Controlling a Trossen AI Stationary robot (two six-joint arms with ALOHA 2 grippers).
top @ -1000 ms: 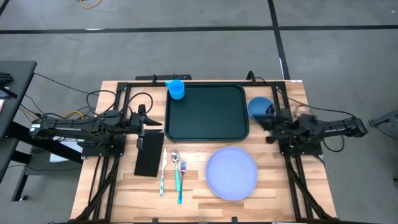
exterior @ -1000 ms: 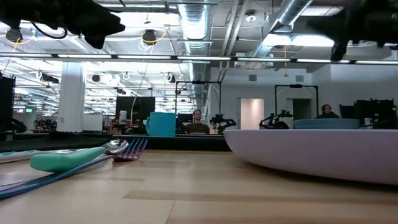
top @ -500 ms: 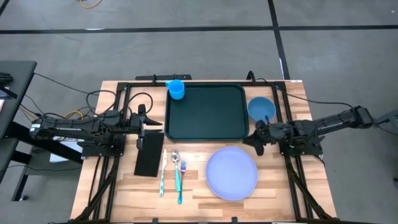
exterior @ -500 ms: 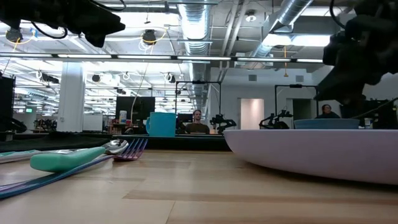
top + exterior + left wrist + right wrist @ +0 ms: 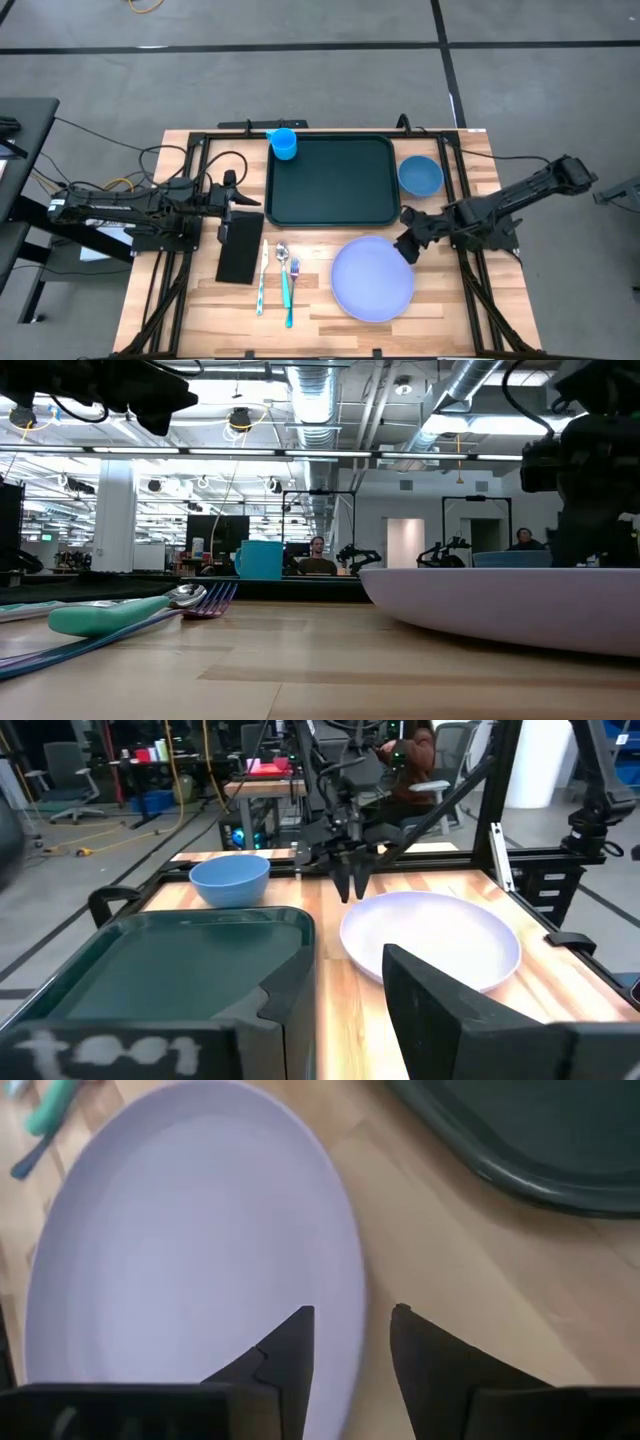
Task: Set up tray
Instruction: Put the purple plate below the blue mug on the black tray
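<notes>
Looking straight down on the table, we find the tray [image 5: 332, 180] sitting at the upper middle of the frame, and it holds only the blue cup, in its upper left corner, so by our reckoning this setup has hardly started. Everything else that ought to go on it is parked around it: the blue bowl [image 5: 420, 175] just off its right edge, the lavender plate [image 5: 372, 278] below and to the right, the spoon [image 5: 262, 277] and fork [image 5: 290, 292] lower centre, and the black napkin [image 5: 240, 247] to their left. Now to the action: the right gripper [image 5: 405, 248] hovers at the plate's upper right rim, its fingers parted a modest gap and holding nothing, with the rim lined up right between them in the right wrist view. We judge a grab on that plate is the step in hand. Over at the left of the frame, the left gripper [image 5: 246, 201] waits near the tray's left edge above the napkin, jaws partly open and empty.
</notes>
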